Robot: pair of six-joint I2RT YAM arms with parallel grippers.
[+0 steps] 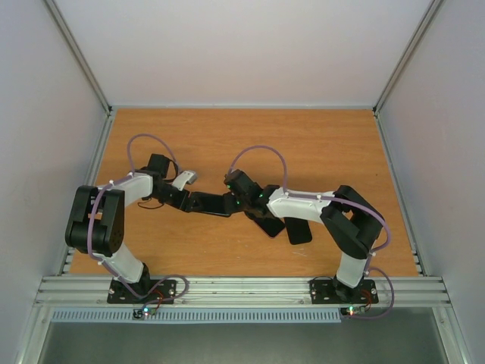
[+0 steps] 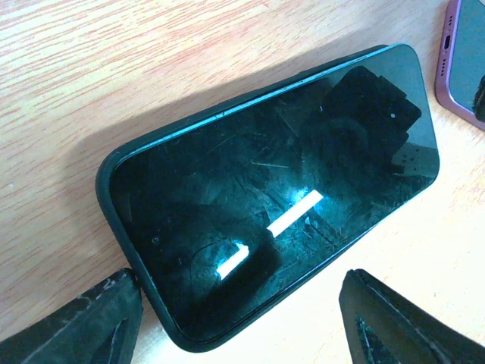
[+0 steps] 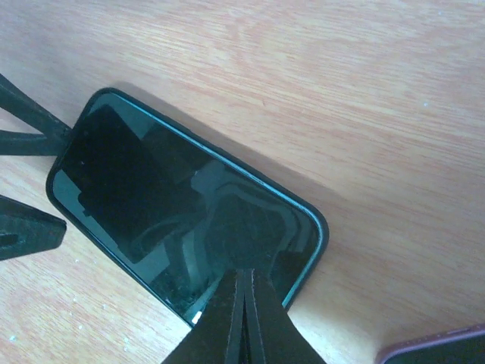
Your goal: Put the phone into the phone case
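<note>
Lab test cell: white panels (image 1: 242, 45), aluminium rails (image 1: 242, 288) around wooden table (image 1: 318, 144).

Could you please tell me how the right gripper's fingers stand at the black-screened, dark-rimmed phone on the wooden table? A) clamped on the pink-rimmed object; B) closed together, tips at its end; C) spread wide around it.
B: the right wrist view shows the right gripper with both fingers pressed together, tips meeting the end of the black-screened, dark-rimmed phone.

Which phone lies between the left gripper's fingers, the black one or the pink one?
The black phone: its end lies between the left gripper's spread fingers. The pink phone sits apart, beyond the black one's far end.
</note>
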